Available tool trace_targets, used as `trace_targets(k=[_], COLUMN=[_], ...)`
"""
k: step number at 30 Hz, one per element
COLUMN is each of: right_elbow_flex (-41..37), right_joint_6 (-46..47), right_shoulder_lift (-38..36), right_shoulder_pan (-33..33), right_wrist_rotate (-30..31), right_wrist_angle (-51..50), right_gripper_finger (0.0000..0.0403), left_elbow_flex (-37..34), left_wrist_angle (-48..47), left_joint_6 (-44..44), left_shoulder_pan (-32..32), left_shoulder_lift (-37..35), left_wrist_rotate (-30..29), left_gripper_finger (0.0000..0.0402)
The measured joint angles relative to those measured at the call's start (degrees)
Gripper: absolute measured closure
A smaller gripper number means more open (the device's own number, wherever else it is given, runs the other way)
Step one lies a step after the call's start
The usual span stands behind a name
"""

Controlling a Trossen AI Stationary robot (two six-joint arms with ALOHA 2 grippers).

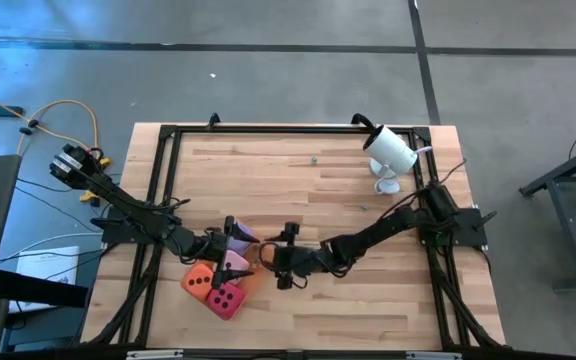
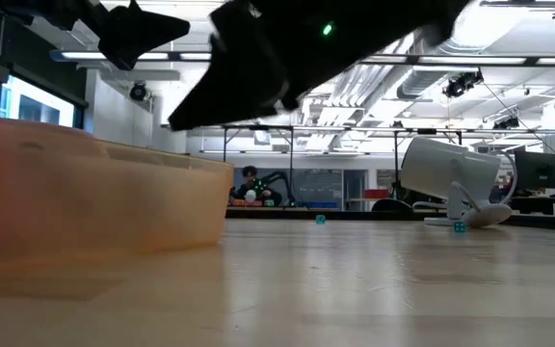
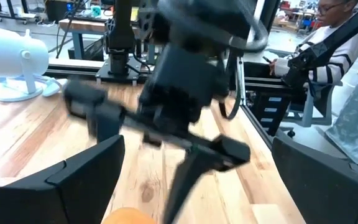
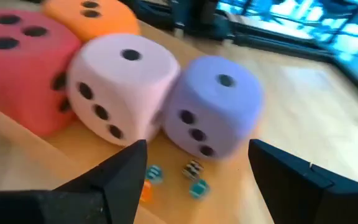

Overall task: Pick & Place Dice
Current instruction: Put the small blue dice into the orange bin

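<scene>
Dice: four big cubes with dark pips sit packed together: a purple die (image 4: 213, 102), a light pink die (image 4: 120, 84), a magenta die (image 4: 17, 68) and an orange die (image 4: 92, 15). The purple one is nearest the right claw, straight ahead of its fingers; the pink one touches its side, with the magenta and orange ones beyond.
Handling: they look like soft foam, so probably light, squashy and not fragile. The matte skin should grip well. They are wide, so the fingers likely need to spread well apart.
Where to hold: judged best across two opposite flat faces, near the middle, not on a rounded corner. The purple die has its outer side free; its other side presses on the pink die.
Container: a flat orange tray (image 1: 250, 287) lies under the dice, just ahead of the right claw. In the high view all four appear to rest in it.
Right claw (image 4: 194, 163): open and empty, low over the bench (image 1: 308, 185), fingers either side of the purple die's near face without touching it.
Left claw (image 3: 194, 180): open wide, empty, high above the dice, close to the right claw.
Nearby: a few tiny dice (image 4: 193, 168) lie on the tray floor between the right claw's fingers. A white desk fan (image 1: 391, 152) stands well apart.
</scene>
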Motion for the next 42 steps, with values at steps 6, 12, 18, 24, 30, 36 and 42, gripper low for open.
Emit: trace_targets(k=[6,12,18,24,30,36,42], right_elbow_flex=[0.04,0.11,0.07,-3.02,-8.95,-14.88,-19.95], right_joint_6=[8.73,34.99,62.27,93.49,95.57,95.35,95.29], right_shoulder_lift=[-5.39,-12.77,-16.87,-16.92,-16.88,-16.86,-16.81], right_shoulder_pan=[2.73,3.11,2.47,2.19,-0.61,-5.43,-8.17], right_wrist_rotate=[13.87,15.97,12.84,3.33,2.13,0.90,0.35], right_wrist_angle=[-18.72,-45.28,-74.55,-93.34,-87.21,-81.50,-75.07], right_gripper_finger=[0.0133,0.0133,0.0133,0.0133,0.0133,0.0133,0.0133], left_elbow_flex=[0.00,0.00,0.00,0.00,0.00,0.00,0.00], left_wrist_angle=[-0.02,-0.03,0.00,-0.04,0.00,0.00,0.00], left_joint_6=[-0.43,-0.50,-0.50,-0.79,-0.94,-0.94,-0.94], left_shoulder_pan=[0.00,-0.01,0.00,0.00,0.00,-0.01,-0.01], left_shoulder_lift=[0.00,0.00,0.02,0.02,0.02,0.02,0.02], left_wrist_rotate=[0.00,0.00,0.00,0.15,0.22,0.22,0.22], left_gripper_finger=[0.0004,0.0004,0.0004,0.0004,0.0004,0.0004,0.0004])
